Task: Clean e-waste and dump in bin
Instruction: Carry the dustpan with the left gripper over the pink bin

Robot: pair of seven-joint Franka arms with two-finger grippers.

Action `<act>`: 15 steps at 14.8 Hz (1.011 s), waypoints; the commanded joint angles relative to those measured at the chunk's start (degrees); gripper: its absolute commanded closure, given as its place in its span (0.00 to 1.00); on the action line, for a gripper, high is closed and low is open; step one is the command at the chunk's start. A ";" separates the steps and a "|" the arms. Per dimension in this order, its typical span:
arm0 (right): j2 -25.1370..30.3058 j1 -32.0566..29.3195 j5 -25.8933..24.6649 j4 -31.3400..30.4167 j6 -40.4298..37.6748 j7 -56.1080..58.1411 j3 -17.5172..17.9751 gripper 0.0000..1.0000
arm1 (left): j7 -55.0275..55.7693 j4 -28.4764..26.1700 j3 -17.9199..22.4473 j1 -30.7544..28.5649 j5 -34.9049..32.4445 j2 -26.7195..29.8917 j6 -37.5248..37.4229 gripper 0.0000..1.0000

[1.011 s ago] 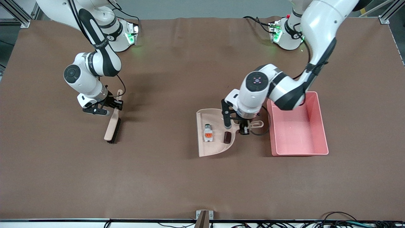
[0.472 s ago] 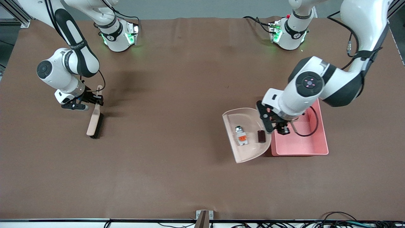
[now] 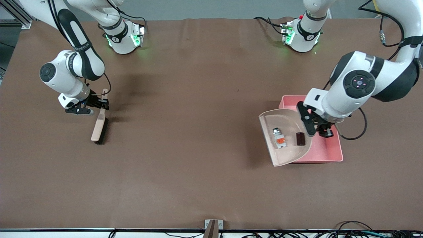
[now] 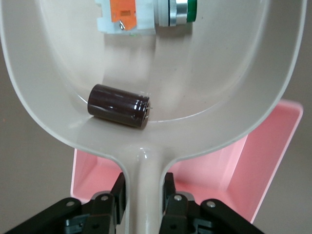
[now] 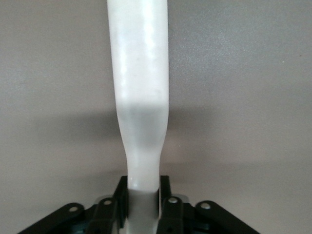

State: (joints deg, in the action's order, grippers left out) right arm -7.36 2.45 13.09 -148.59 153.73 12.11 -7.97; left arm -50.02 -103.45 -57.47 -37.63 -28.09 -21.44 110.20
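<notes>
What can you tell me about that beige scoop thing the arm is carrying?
The dustpan looks like smooth beige plastic: a shallow rounded tray with a raised rim and a narrow handle. The left gripper is shut on the handle, holding it over the pink bin. A whitish component and a dark maroon block lie in it.

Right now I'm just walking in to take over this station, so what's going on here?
The left gripper is shut on the handle of the dustpan and holds it over the pink bin. Both bits of e-waste, the whitish component and the dark maroon block, lie in the pan, not yet dumped. The right gripper holds the brush at the right arm's end of the table.
</notes>
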 commanded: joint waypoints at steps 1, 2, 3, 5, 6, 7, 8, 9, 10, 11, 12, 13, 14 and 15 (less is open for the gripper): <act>-0.55 -0.52 -0.52 -0.39 0.86 -0.07 0.50 0.39 | -5.77 -2.28 -2.12 -6.20 -0.47 3.07 0.37 0.85; -1.08 -0.61 -0.52 0.13 0.86 -0.15 0.50 0.35 | -7.44 -2.89 -2.47 -7.96 -0.47 3.16 0.98 0.85; -1.52 -0.69 -0.52 0.31 0.95 -0.15 0.50 0.31 | -8.07 -3.51 -2.48 -9.20 -0.47 3.25 1.68 0.85; -1.52 -0.69 -0.52 0.75 1.30 -0.15 0.50 0.20 | -11.92 -5.17 -2.48 -12.10 -0.47 3.33 4.40 0.85; -1.43 -0.69 -0.44 1.28 1.13 -0.24 0.50 0.12 | -14.12 -6.75 -2.48 -14.64 -0.47 3.33 6.59 0.86; -1.17 -0.78 -0.35 1.80 0.87 -0.33 0.50 0.03 | -16.40 -7.98 -2.48 -16.75 -0.47 3.33 8.44 0.86; -0.47 -1.91 -0.26 2.77 -0.01 -0.42 0.59 0.00 | -19.30 -9.04 -2.48 -18.51 -0.47 3.33 10.37 0.86; 1.01 -2.62 0.00 4.43 -3.15 -0.42 0.77 0.00 | -20.98 -9.40 -2.39 -19.75 -0.47 3.33 11.00 0.86; 1.90 -2.89 0.09 7.75 -8.40 -0.24 0.68 0.00 | -22.56 -9.66 -2.39 -20.63 -0.47 3.25 11.09 0.86; 2.17 -3.85 0.27 11.61 -14.37 -0.24 0.59 0.00 | -24.32 -9.67 -2.13 -20.90 -0.65 3.25 11.18 0.87; 2.43 -4.90 0.27 15.48 -20.34 -0.07 0.59 0.00 | -25.73 -9.67 -2.04 -21.60 -1.26 3.16 11.18 0.87; 2.87 -5.44 0.27 19.78 -26.76 0.54 0.50 0.00 | -26.87 -9.75 -2.04 -22.30 -2.22 3.07 11.18 0.87; 3.57 -6.22 0.27 24.09 -32.65 0.72 0.42 0.00 | -28.02 -9.75 -1.95 -22.74 -3.10 2.81 11.09 0.87; 3.92 -7.10 0.27 29.09 -39.06 0.81 0.24 0.00 | -29.25 -9.75 -1.95 -23.27 -3.63 2.72 11.09 0.87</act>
State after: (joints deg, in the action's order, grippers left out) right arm -4.64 -2.33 13.18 -127.50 124.90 12.06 -8.11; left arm -76.82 -112.38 -58.83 -59.51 -30.32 -20.21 120.47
